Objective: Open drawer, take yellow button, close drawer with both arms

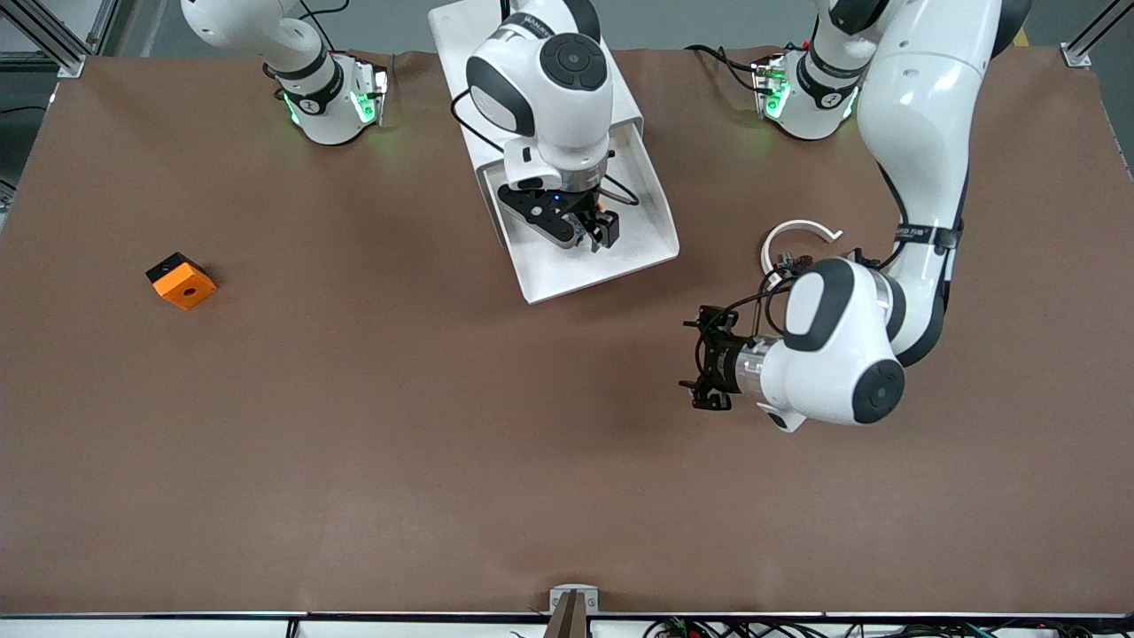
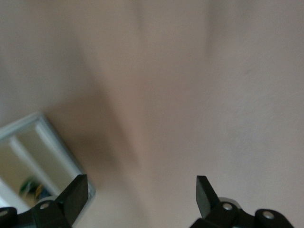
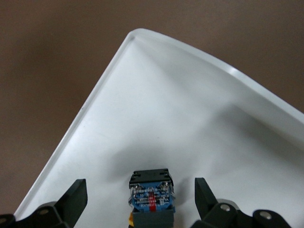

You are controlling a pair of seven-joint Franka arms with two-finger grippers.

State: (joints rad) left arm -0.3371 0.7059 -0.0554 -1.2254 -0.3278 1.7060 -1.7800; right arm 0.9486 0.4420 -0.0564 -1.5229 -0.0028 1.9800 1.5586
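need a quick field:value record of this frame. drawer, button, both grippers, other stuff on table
drawer: drawer pulled out of the white cabinet, open
button: button lies in the drawer, not gripped
right gripper: right gripper open, low in the drawer, fingers either side of the button
left gripper: left gripper open, holds nothing, over bare table toward the left arm's end, moving
other items: orange block toward the right arm's end; white arc by the left arm
stage: drawer open, button not yet taken

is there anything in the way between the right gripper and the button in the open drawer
Nothing visible does. The right gripper, fingers open, hangs over the open drawer with the button lying between its fingertips on the drawer floor.
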